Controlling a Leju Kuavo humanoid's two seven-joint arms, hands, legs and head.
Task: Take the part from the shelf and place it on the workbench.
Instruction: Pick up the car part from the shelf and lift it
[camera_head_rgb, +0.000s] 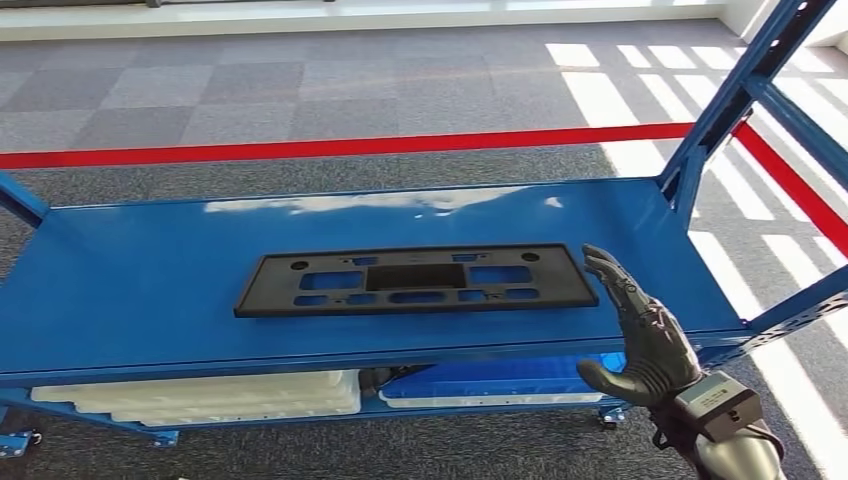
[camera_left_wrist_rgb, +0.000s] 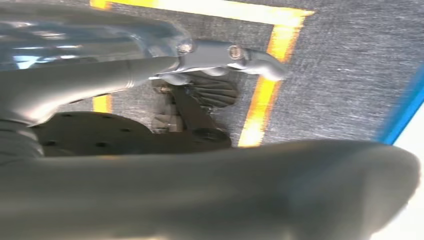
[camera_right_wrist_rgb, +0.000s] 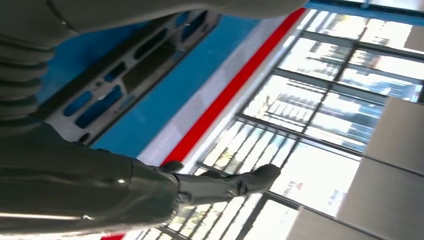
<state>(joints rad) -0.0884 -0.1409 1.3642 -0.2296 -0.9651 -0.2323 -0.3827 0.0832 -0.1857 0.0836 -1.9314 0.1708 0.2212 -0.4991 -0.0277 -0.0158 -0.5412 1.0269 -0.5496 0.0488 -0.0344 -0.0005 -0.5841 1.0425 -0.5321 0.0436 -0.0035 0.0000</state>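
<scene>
On the blue shelf (camera_head_rgb: 130, 270) lay the flat black part (camera_head_rgb: 415, 279), near its middle. Just beside the part's end hovered the right robot hand (camera_head_rgb: 640, 335), fingers spread, holding nothing.

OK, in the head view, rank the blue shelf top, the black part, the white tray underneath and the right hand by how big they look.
1. Blue shelf top, by far the largest.
2. Black part.
3. White tray, though the shelf hides much of it, so its rank is unsure.
4. Right hand, smallest, even though it is nearest the camera.
</scene>
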